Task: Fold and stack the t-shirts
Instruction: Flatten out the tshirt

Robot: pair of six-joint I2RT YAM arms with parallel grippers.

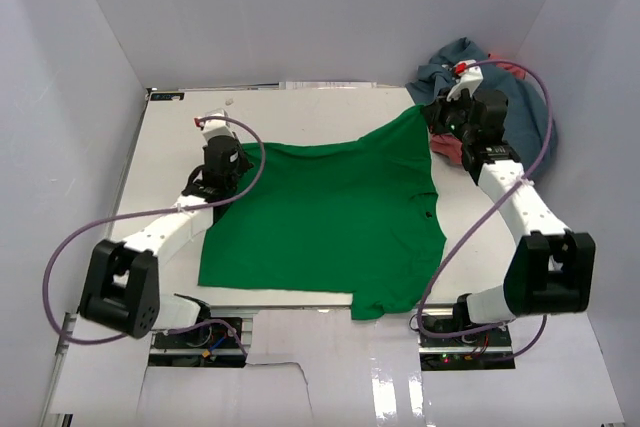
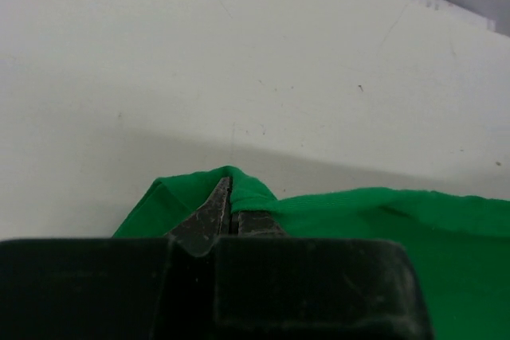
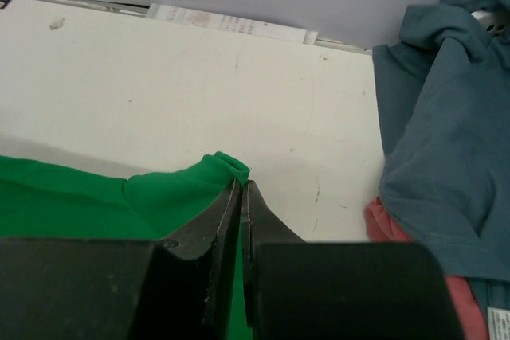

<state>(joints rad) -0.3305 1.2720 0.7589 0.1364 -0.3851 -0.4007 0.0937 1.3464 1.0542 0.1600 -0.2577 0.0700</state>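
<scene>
Cloth nearest: green t-shirt (image 1: 320, 217) is held up by its far corners over the white table (image 1: 330, 112) between both arms. Its near hem is at the table's front edge, and the near-right corner laps a little past it.

Left gripper (image 2: 229, 197) sits at the shirt's far-left corner. Its jaws are pinched together on a small raised fold of green, with cloth bunched on either side of the tips. Right gripper (image 3: 241, 189) is at the far-right corner, fingers closed to a thin slit with a green peak clamped at the tips. From the top view, that corner is pulled up toward the far right.

Both wrist views are blocked in their lower third by the black gripper body, so how much cloth is caught can't be seen. Neck and sleeves are hard to make out.

Farther back, in the far-right corner, the blue-grey t-shirt (image 3: 446, 141) is heaped and crumpled, near the right gripper but apart from the green one. Coral red t-shirt (image 3: 394, 228) is mostly buried under it, with only an edge showing. Paper strip (image 3: 231, 20) runs along the far table edge, print unreadable.
</scene>
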